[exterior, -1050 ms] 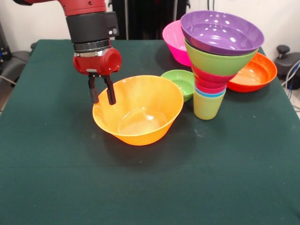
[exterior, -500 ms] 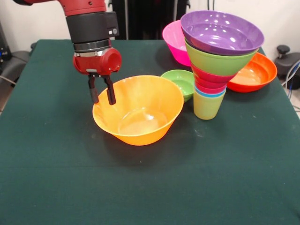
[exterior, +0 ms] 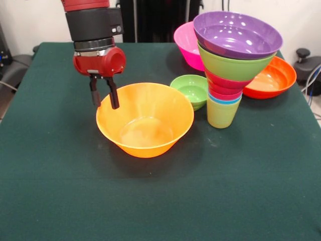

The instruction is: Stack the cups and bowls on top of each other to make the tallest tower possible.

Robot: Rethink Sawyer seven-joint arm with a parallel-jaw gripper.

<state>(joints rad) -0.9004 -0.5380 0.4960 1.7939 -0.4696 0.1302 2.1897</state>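
gripper [exterior: 104, 99]: open over orange bowl [exterior: 145, 120] rim at its 10 o'clock, fingers wide
tower [exterior: 231, 65]: standing at 3 o'clock of orange bowl, purple bowl [exterior: 237, 34] topping it

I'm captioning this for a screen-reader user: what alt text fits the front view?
A red and black robot gripper hovers open over the rim of a big orange bowl on a dark green table. Beside it stands a funnel-shaped tower of nested cups and bowls, purple bowl on top, with a small green bowl, a pink bowl and a red-orange bowl around it.
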